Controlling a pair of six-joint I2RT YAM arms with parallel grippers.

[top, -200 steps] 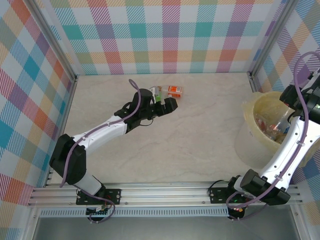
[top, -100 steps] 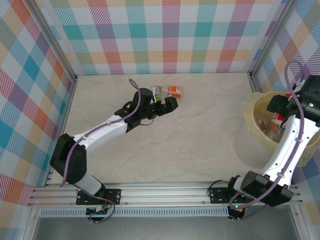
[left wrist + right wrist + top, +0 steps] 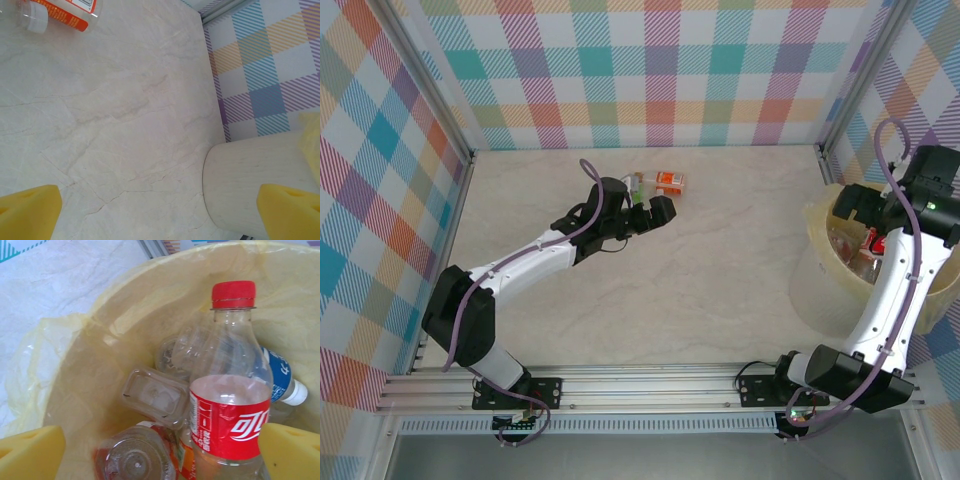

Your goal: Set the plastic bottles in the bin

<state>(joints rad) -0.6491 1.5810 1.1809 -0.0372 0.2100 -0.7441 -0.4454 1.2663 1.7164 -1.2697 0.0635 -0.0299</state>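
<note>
Left pincer (image 3: pixel 650 205): wide, with nothing between the yellow pads (image 3: pixel 30 212). It hangs well above the far middle of the bench (image 3: pixel 720 290).

Right pincer (image 3: pixel 855 203): wide, above the mouth of the bin (image 3: pixel 817 285) at the right edge of the bench.

Red-label bottle (image 3: pixel 230 410): upright inside the bin, red cap up, between the pads of the right pincer. It is close to the right pad (image 3: pixel 290 450) and well apart from the other one, so I judge it is not gripped.

Bin content: several other clear bottles lie under and around it, one with a blue label (image 3: pixel 280 372).

Bottles on the bench: an orange-label bottle (image 3: pixel 670 181) near the far wall, and a white-cap bottle (image 3: pixel 637 184) just beside it, partly hidden by the left pincer.

Key relation: both bottles lie just beyond the left pincer, toward the far wall. In the left wrist view the orange-label bottle (image 3: pixel 65 12) sits in the upper left corner, outside the gap between the pads.

Long axis: the orange-label bottle lies flat, about parallel to the far wall.

Nearer arm: the left, clearly; the right arm is well apart, at the bin.

Next move, as I judge: the left pincer goes a little forward and turns so its pads close across the bottle, not along it.
</note>
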